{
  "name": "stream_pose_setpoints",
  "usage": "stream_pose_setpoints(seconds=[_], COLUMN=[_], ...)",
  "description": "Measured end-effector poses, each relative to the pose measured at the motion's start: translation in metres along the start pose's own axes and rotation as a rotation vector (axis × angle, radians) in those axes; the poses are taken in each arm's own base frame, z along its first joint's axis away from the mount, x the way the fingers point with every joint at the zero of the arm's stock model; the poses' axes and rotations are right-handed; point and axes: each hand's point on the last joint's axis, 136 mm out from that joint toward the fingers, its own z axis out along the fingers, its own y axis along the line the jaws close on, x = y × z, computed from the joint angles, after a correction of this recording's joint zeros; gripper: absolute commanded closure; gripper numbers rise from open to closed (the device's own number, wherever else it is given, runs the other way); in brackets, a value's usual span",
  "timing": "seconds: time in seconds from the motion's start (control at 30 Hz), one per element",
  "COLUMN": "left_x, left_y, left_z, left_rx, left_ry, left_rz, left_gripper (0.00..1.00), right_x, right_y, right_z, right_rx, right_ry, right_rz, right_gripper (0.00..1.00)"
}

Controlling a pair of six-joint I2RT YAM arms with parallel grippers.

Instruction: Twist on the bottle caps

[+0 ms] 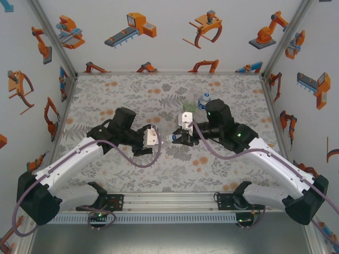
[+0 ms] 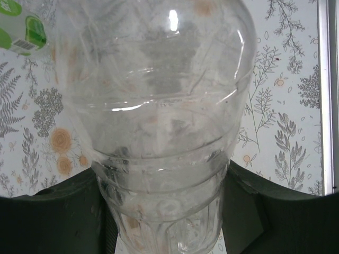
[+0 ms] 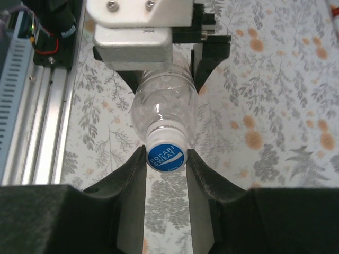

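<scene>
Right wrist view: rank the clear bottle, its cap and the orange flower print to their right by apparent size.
1. clear bottle
2. blue-topped cap, though it sits nearest the camera, which enlarges it
3. orange flower print

Table's got a grey-white cloth (image 1: 106,100) on it, printed with ferns and leaves, plus orange flower spots (image 1: 200,161) scattered here and there. White walls (image 1: 169,53) on three sides, plastered with orange cartoon robot-arm stickers (image 1: 132,29). Aluminium frame posts (image 1: 53,36) run up the back corners. Along the near edge there's a metal rail (image 1: 169,200) with a slotted grey strip (image 1: 175,217) just below it. From the right wrist that rail (image 3: 37,132) runs down the left side, right beside the cloth.
</scene>
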Motion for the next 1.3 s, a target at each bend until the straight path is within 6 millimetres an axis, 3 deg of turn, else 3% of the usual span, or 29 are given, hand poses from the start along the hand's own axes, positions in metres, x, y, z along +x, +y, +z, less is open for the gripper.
stream_pose_setpoints(seconds=[0.13,0.3,0.47,0.63,0.77,0.9,1.0,1.17,1.3], left_x=[0.007,0.013,0.022,0.032,0.031,0.030,0.023,0.013,0.008], left_y=[0.002,0.009,0.014,0.014,0.015,0.016,0.016,0.012,0.011], left_z=[0.001,0.005,0.007,0.009,0.009,0.009,0.010,0.010,0.008], left_rx=[-0.015,-0.040,-0.058,-0.057,-0.060,-0.061,-0.059,-0.040,-0.033], left_ry=[0.035,0.064,0.105,0.143,0.140,0.132,0.104,0.059,0.039], left_rz=[-0.014,-0.033,-0.059,-0.082,-0.081,-0.077,-0.066,-0.043,-0.028], left_gripper=[1.00,1.00,1.00,1.00,1.00,1.00,1.00,1.00,1.00], right_x=[0.012,0.031,0.059,0.078,0.081,0.078,0.068,0.038,0.011], right_y=[-0.018,-0.044,-0.058,-0.061,-0.062,-0.063,-0.067,-0.072,-0.063], right_z=[0.002,0.001,0.004,0.009,0.007,0.005,0.001,-0.014,-0.031], right_rx=[0.120,0.301,0.413,0.463,0.485,0.492,0.493,0.475,0.439], right_ry=[-0.011,-0.035,-0.058,-0.048,-0.058,-0.059,-0.061,-0.081,-0.085], right_rz=[0.313,0.863,1.361,1.592,1.635,1.610,1.524,1.237,0.915], right_gripper=[1.00,1.00,0.99,0.98,0.90,0.63,0.52,0.47,0.46])
